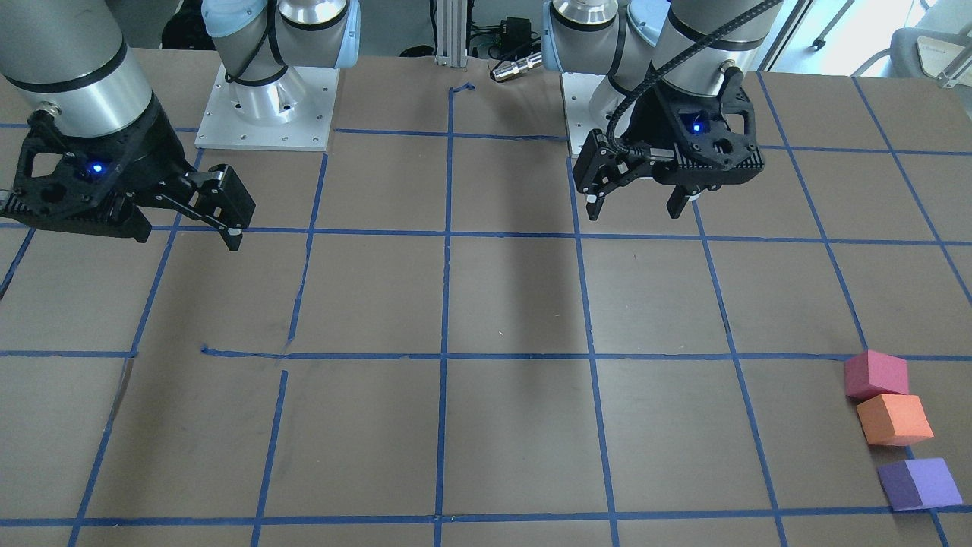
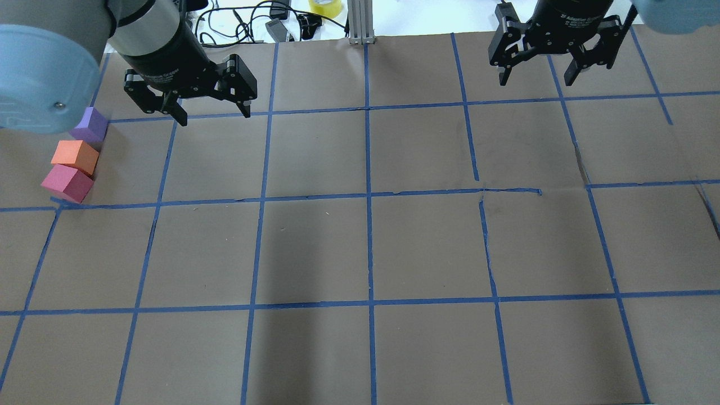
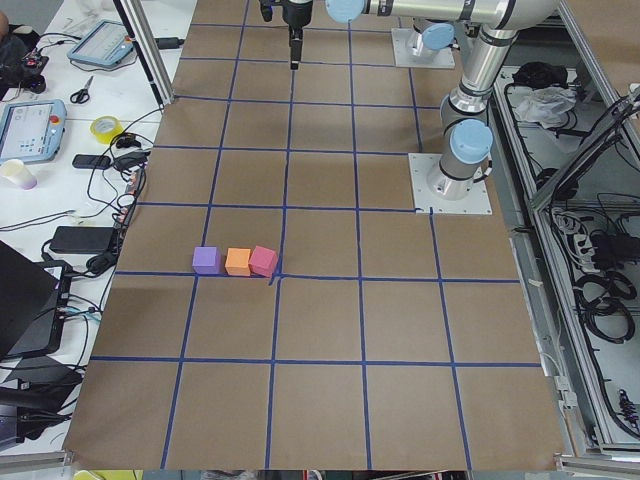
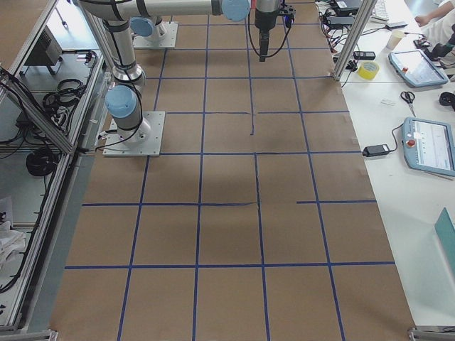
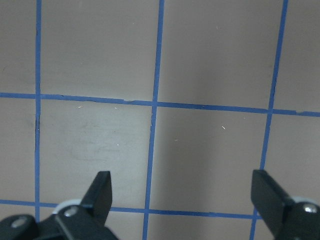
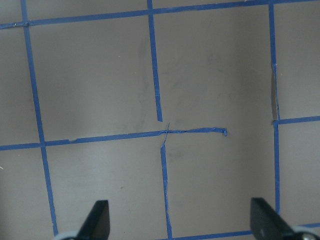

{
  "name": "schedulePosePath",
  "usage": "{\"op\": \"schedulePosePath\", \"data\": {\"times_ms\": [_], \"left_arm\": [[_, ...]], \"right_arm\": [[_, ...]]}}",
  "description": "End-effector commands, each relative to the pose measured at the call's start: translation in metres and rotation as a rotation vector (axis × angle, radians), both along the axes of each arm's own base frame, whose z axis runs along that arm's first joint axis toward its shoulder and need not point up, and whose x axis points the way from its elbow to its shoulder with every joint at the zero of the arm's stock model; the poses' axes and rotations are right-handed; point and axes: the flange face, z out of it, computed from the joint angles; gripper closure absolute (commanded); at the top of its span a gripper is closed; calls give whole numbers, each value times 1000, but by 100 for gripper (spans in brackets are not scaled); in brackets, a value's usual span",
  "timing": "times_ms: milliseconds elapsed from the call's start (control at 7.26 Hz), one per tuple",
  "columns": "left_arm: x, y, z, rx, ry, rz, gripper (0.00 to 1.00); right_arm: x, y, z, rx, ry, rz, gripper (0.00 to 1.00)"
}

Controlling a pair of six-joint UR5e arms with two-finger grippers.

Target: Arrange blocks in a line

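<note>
— The blocks (image 3: 237, 261) are at the far left edge of the table (image 2: 427, 242), seen from overhead. The pinkish-red block (image 2: 67, 184) is nearest the robot, then the orange block (image 2: 75, 157), then the purple block (image 2: 90, 125) farthest out.

— So which way does the row run?

— Away from the robot, leaning a little. The pinkish-red and orange ones touch. From the front the purple one looks slightly apart and a bit out of line. I'd call it a line already, or one nudge short of it.

— What comes next, moving right?

— The left gripper (image 2: 214, 115), held above the table with its fingers spread wide and nothing between them. The row is off to its own left, out toward the table's edge, and its wrist camera sees only bare table and blue tape lines (image 5: 155, 105).

— And the right gripper?

— The right gripper (image 2: 534, 81) is also spread wide and empty, well apart on the opposite side, with the whole table between it and the cubes.

— So any touch-up belongs to the left arm.

— I'd say so. It would have to travel sideways to its left and close across the row's short side, so it doesn't disturb the neighbouring block.
</note>
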Motion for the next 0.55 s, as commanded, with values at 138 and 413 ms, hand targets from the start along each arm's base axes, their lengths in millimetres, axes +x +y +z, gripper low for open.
{"op": "schedulePosePath", "data": {"times_ms": [138, 413], "left_arm": [[3, 3, -1, 7, 2, 3, 0], [2, 3, -2, 10, 4, 3, 0]], "right_arm": [[-1, 0, 0, 0, 0, -1, 0], [-1, 0, 0, 2, -2, -1, 0]]}}
